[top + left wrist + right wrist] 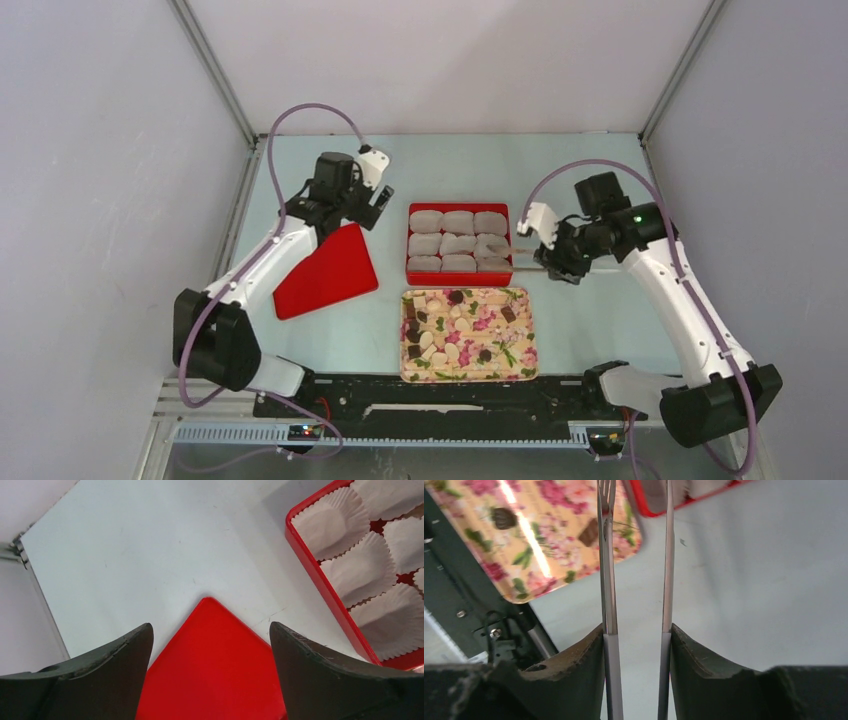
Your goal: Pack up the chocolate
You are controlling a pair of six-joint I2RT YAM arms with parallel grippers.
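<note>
The chocolate (455, 325), pale cream and dark brown pieces, lies spread on a floral tray (468, 377). A red box (459, 277) behind the tray holds grey crinkled paper cups (459, 222); I see no chocolate in them. My right gripper (545, 255) holds metal tongs (607, 580). The tongs' two arms stand apart with nothing between them, and their tips reach over the box's right side. My left gripper (375, 212) is open and empty above the far corner of a red lid (210, 670).
The red lid (325, 272) lies flat left of the box. The box's near rim (320, 580) and its cups (332, 522) show at the right of the left wrist view. A black rail (450, 395) runs along the table's near edge. White walls enclose the table.
</note>
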